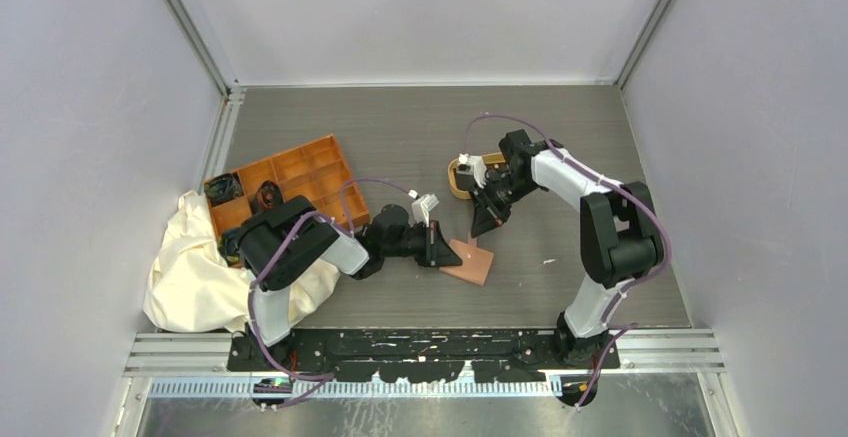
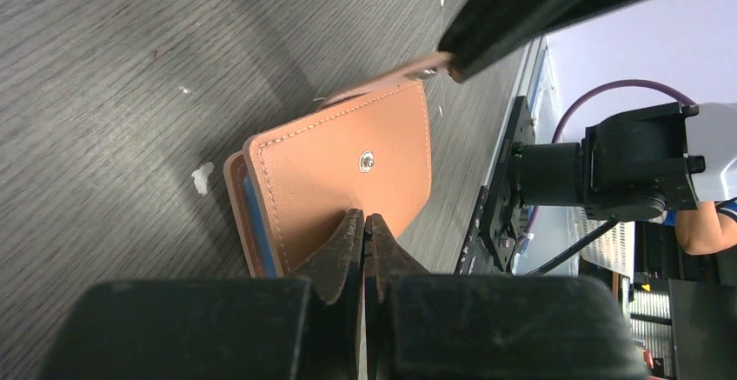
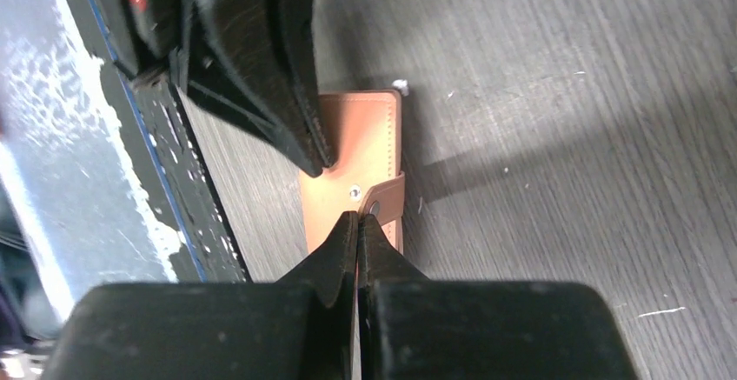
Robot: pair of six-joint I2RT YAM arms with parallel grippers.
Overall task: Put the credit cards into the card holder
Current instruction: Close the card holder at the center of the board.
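Note:
The card holder (image 1: 472,267) is a pinkish-brown wallet lying folded on the table, with a bluish edge showing in the left wrist view (image 2: 348,171). My left gripper (image 1: 448,254) is shut, and its tips (image 2: 363,219) press on the wallet's cover near the snap stud. My right gripper (image 1: 485,229) is shut on the wallet's snap tab (image 3: 388,202) and holds it lifted off the cover (image 3: 356,136). The tab also shows in the left wrist view (image 2: 408,71). I cannot make out any credit cards.
An oval tan-rimmed tray (image 1: 456,179) with dark contents sits just behind my right gripper, partly hidden by the arm. An orange compartment tray (image 1: 290,182) stands at the left, with a cream cloth (image 1: 195,267) beside it.

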